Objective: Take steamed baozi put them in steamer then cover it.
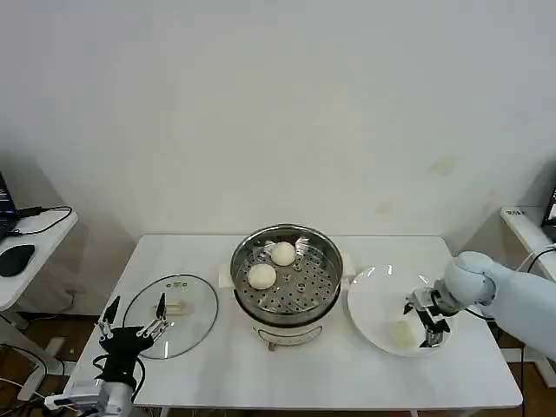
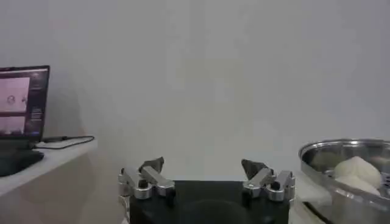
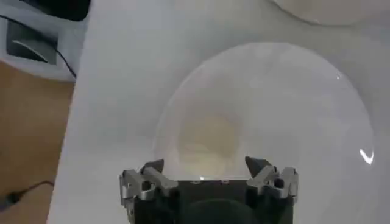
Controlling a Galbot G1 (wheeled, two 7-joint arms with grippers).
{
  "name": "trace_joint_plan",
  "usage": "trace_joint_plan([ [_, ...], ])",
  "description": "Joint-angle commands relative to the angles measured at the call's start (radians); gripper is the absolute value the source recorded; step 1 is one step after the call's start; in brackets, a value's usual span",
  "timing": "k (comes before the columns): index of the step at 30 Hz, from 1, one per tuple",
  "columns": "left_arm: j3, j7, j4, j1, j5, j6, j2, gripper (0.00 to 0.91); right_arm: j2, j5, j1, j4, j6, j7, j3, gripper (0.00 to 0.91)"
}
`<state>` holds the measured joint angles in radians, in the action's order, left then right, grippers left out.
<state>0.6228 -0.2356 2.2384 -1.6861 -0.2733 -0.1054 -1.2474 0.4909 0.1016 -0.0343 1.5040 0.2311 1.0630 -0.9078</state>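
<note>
Left pincer (image 1: 132, 318) parted, empty, right pincer (image 1: 423, 323) spread over cream baozi (image 1: 400, 333) on plate (image 1: 373, 291)

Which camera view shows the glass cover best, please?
The head view: the whole cover lies flat on the table, left of the steamer, handle up. The wrist views give nothing clear of it.

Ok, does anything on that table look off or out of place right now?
Nothing stands out. Two steamed baozi sit in the upright steamer, the cover lies flat on the table, and the right gripper, open, is over the plate.
</note>
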Motion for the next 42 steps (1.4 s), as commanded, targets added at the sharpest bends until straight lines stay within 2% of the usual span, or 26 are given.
trace_joint_plan([
  [1,0.001,0.001,0.000,0.001,0.000,0.000,0.000,0.907,0.059,-0.016,-0.020,-0.071,0.023,0.001,0.002,0.907],
  [5,-0.001,0.000,-0.002,0.004,0.001,-0.001,-0.002,0.907,0.069,-0.022,-0.021,-0.067,0.034,0.000,-0.001,0.907],
  [9,-0.001,-0.001,-0.002,0.007,0.001,-0.001,-0.002,0.907,0.080,-0.022,-0.021,-0.070,0.043,-0.001,-0.002,0.836],
  [13,-0.002,-0.001,-0.003,0.007,0.001,-0.001,-0.002,0.907,0.083,-0.018,-0.022,-0.073,0.048,-0.002,-0.003,0.705],
  [14,-0.001,-0.001,-0.004,0.007,0.000,-0.001,-0.003,0.907,0.083,-0.017,-0.022,-0.074,0.050,-0.002,-0.003,0.584],
  [25,-0.003,-0.003,-0.002,0.009,0.000,-0.002,-0.005,0.907,0.049,-0.027,-0.002,-0.046,0.051,-0.007,0.009,0.564],
  [29,-0.001,-0.003,0.000,0.009,-0.002,-0.002,-0.004,0.907,0.023,-0.041,0.056,-0.029,0.047,-0.005,0.013,0.564],
  [34,-0.001,-0.001,-0.003,0.009,-0.006,-0.002,-0.001,0.907,0.009,-0.109,0.281,-0.038,0.042,-0.002,-0.013,0.564],
  [36,0.000,-0.002,-0.005,0.009,-0.022,-0.005,0.003,0.907,0.019,-0.161,0.382,-0.038,0.045,-0.001,-0.062,0.564],
  [40,0.008,-0.011,-0.006,0.010,-0.061,-0.023,0.012,0.907,0.080,-0.234,0.630,-0.028,0.046,-0.001,-0.209,0.574],
  [42,0.014,-0.012,-0.009,0.008,-0.083,-0.027,0.018,0.907,0.135,-0.255,0.710,-0.023,0.048,-0.005,-0.240,0.574],
])
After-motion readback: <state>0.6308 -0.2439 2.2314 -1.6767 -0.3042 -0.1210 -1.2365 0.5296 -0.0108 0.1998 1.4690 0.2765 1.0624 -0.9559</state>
